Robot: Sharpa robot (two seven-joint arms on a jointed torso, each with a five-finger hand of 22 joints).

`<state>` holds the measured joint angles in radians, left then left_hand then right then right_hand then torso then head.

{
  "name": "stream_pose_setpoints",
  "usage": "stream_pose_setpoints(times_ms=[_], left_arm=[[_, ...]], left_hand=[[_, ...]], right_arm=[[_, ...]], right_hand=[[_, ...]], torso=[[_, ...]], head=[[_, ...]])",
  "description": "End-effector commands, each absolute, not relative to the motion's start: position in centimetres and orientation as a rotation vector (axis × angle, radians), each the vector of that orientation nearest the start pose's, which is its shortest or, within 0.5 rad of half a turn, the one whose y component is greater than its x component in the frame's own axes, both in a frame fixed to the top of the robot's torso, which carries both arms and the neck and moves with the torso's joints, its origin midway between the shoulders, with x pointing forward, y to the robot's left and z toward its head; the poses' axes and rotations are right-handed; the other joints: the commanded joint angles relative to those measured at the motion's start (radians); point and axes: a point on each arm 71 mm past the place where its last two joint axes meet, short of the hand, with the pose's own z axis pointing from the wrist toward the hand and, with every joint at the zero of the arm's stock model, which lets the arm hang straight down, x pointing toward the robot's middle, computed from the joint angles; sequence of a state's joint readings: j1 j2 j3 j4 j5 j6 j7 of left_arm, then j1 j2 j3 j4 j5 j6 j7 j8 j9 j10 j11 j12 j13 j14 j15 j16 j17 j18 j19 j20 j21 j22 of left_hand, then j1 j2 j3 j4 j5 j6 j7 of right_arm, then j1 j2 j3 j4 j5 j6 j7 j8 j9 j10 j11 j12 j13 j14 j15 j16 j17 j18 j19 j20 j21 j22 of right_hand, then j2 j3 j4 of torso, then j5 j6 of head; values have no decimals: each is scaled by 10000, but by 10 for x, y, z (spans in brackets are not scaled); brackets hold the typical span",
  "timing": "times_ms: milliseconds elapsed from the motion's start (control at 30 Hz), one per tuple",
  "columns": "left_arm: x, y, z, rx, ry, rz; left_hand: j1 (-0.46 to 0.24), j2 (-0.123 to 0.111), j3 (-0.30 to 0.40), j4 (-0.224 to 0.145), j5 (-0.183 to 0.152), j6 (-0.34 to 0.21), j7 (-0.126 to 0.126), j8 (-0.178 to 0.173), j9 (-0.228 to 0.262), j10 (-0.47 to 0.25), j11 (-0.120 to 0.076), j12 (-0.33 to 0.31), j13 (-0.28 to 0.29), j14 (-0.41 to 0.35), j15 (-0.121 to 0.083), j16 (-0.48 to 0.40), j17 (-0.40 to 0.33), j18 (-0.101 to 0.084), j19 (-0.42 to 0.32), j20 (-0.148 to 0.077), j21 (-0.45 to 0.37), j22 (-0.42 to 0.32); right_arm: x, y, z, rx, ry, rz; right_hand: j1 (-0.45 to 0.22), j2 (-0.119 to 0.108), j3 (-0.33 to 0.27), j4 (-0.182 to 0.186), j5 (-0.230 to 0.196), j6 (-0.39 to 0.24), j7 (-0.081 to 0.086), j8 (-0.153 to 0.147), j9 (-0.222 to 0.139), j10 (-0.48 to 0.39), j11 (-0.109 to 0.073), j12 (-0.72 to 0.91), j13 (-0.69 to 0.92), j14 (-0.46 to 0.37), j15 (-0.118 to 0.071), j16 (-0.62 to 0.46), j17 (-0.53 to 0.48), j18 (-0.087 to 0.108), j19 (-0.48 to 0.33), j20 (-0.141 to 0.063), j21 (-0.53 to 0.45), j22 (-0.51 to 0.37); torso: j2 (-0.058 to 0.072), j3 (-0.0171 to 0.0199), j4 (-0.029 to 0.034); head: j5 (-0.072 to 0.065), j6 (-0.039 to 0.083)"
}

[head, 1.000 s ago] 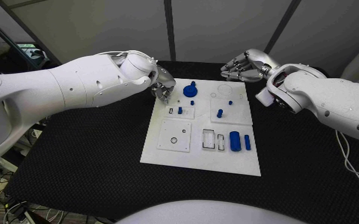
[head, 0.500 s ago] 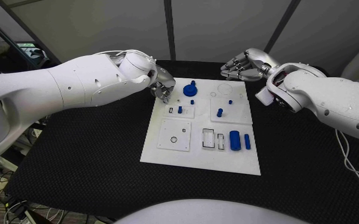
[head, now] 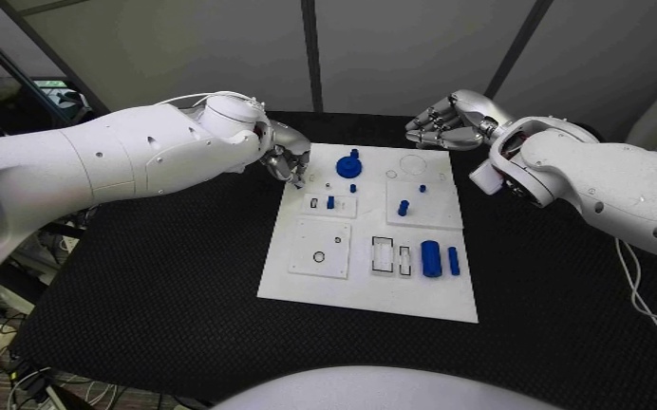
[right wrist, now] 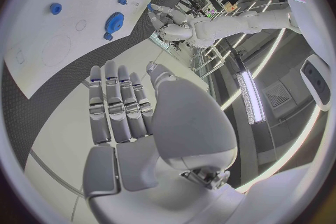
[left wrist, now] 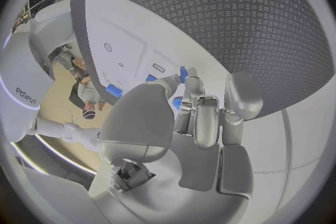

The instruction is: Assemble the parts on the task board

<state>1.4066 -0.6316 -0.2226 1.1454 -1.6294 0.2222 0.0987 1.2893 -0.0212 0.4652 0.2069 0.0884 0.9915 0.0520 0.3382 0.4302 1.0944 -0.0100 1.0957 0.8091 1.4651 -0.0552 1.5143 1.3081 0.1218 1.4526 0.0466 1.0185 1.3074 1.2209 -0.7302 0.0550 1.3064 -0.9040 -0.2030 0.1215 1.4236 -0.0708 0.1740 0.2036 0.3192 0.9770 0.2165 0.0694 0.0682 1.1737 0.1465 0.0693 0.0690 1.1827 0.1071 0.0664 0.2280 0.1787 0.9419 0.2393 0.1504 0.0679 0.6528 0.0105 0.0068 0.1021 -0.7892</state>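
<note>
The white task board (head: 312, 287) lies in the middle of the black table. A round blue gear-like part (head: 349, 165) stands near its far edge, with small blue pegs (head: 403, 207) in front of it and a thick blue cylinder (head: 431, 258) lying nearer the front. My left hand (head: 287, 160) hovers at the board's far left corner, just left of the gear, most likely with a small part in its fingers (left wrist: 198, 102). My right hand (head: 443, 125) hangs beyond the board's far right corner, holding nothing, its fingers (right wrist: 115, 102) straight and side by side. The gear (right wrist: 114, 21) lies well ahead of them.
Black mat (head: 164, 268) surrounds the board on all sides, with wide room to its left, right and front. Grey wall panels (head: 397, 21) stand behind the table. Rectangular and round recesses (head: 384, 252) mark the board's near half.
My left hand has barely moved and is still near the blue gear, at the board's far left corner. The right hand has stayed still.
</note>
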Motion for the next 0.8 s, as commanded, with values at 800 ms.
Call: stream_pose_setpoints(times_ms=[800], left_arm=[[511, 240, -184, -6067, 19879, -5032]], left_hand=[[-2339, -1124, 4251, -2602, 946, 127, 12, 1356, 888, 1264, -91, 737, 760, 1057, -179, 565, 2627, -756, 672, -137, 2805, 2032]], right_arm=[[538, -209, -155, 2847, 16673, 10378]], right_hand=[[31, 76, 87, -4, 49, -65, -32, 31, 13, -65, -8, 45, -5, -68, -32, -8, -19, 60, 94, 13, -72, -1]], torso=[[-121, 89, 141]], head=[[65, 6]])
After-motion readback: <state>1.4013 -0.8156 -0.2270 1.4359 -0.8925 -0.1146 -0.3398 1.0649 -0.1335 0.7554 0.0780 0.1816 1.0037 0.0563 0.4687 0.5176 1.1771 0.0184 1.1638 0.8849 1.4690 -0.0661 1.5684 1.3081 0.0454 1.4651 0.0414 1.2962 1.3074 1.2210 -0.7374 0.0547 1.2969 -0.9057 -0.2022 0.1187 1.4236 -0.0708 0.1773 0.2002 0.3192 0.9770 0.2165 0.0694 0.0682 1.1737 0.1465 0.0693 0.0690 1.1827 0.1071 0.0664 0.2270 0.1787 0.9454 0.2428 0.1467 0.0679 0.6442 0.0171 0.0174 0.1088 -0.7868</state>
